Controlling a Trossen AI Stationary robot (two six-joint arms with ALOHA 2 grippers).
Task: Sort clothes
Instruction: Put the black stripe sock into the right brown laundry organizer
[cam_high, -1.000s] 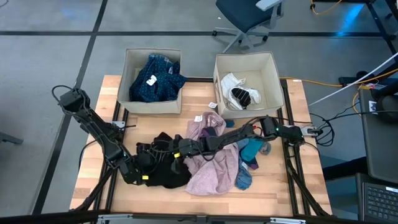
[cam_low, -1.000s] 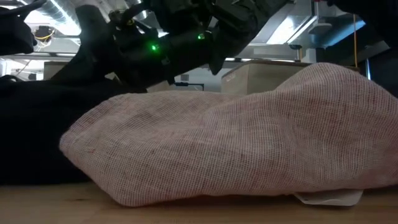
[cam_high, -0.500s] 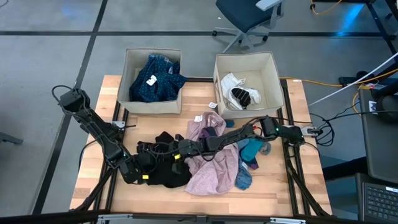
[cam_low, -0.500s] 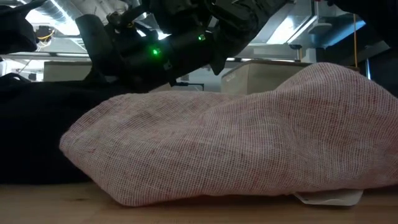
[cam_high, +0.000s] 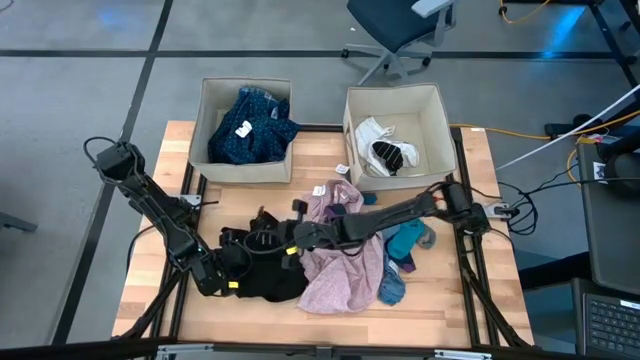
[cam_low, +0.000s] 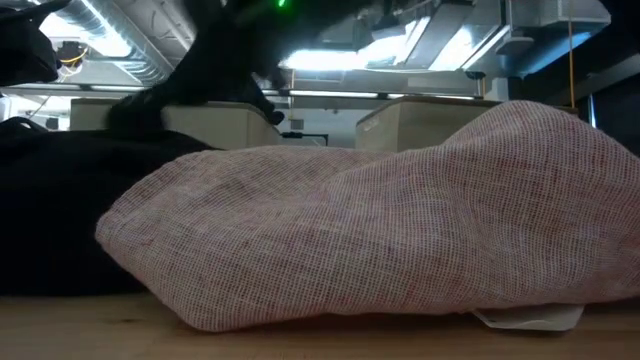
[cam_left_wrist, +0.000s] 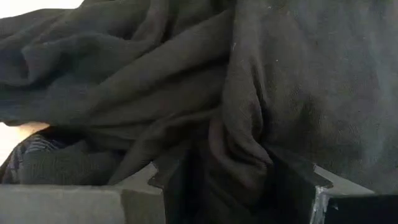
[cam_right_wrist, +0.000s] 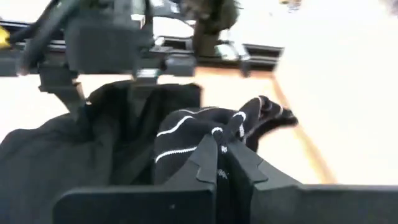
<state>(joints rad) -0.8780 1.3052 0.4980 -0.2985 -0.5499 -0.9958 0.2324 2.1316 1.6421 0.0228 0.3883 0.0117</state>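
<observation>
— What sits nearest the front edge of the worktop (cam_high: 150, 300)?

— A pink garment (cam_high: 345, 275), heaped at the front centre; in the low view it fills much of the picture. A small white paper tag (cam_low: 525, 318) pokes out from under it. Just left of it lies a black garment (cam_high: 262, 275).

— And the left gripper (cam_high: 232, 268)?

— It is down in that black garment, jaws spread, with dark folds bunched between them. Whether they actually grip the cloth, I cannot tell.

— The right gripper (cam_high: 268, 242)?

— It reaches across the pink garment to the black pile. Its jaws are pressed together on a black piece with white stitching (cam_right_wrist: 205, 134), which hangs raised from them in the right wrist view.

— Anything else on the boards?

— Teal socks (cam_high: 405, 240) lie right of the pink heap, beside the right arm.

— Farther back?

— Two beige bins at the rear edge. The left bin (cam_high: 205, 140) holds a navy dotted piece (cam_high: 250, 128); the right bin (cam_high: 440, 125) holds a white striped garment (cam_high: 385, 148). An office chair (cam_high: 400, 25) stands on the floor beyond.
</observation>
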